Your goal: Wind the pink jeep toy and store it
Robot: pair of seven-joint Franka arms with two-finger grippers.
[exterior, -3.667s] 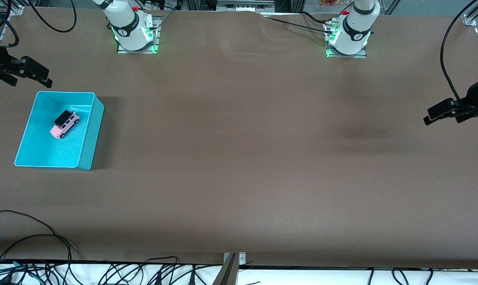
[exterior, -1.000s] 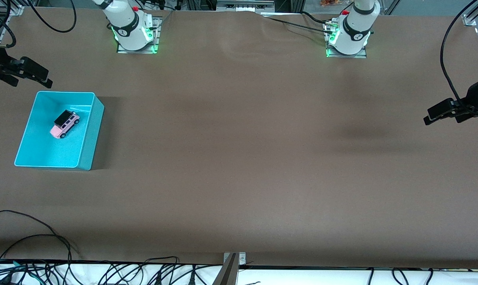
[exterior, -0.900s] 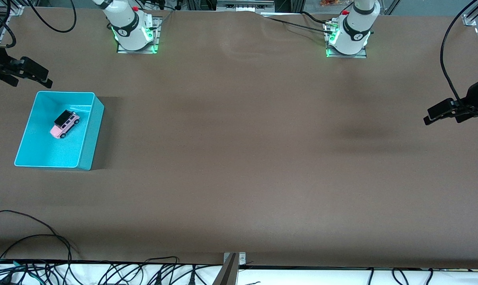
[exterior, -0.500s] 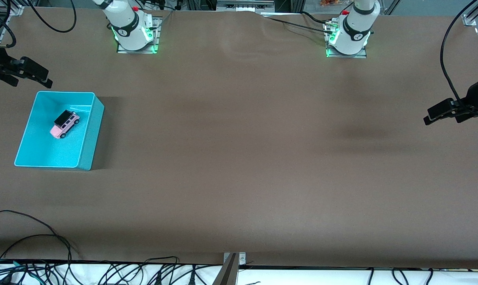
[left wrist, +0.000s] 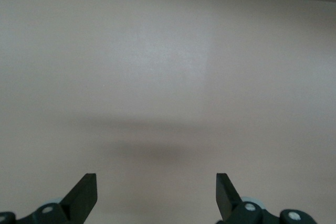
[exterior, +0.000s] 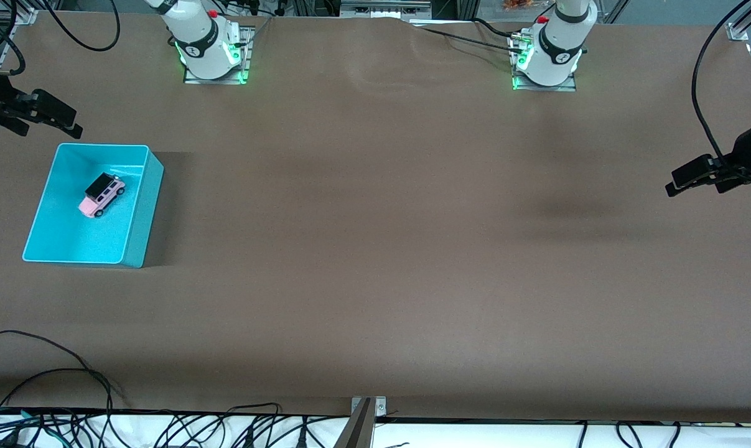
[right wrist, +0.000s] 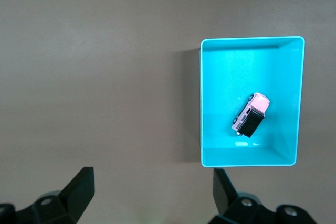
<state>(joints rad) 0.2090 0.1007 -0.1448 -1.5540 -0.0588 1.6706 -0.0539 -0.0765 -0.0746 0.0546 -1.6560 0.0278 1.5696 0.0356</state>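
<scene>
The pink jeep toy [exterior: 101, 195] stood on its wheels inside the turquoise bin [exterior: 140, 211] at the right arm's end of the bench [exterior: 375, 249], suggesting the storing step was finished; whether it had been wound could not be told. The right tool [exterior: 51, 118] hung released and empty over the bare bench just beside the bin's edge nearest the robots' bases, well clear of the toy, with the bin and toy in plain sight in its wrist view [right wrist: 251, 115]. The left tool [exterior: 692, 180] waited over the left arm's end of the bench, its fingers [left wrist: 84, 195] spread and holding nothing, well apart from the toy.
</scene>
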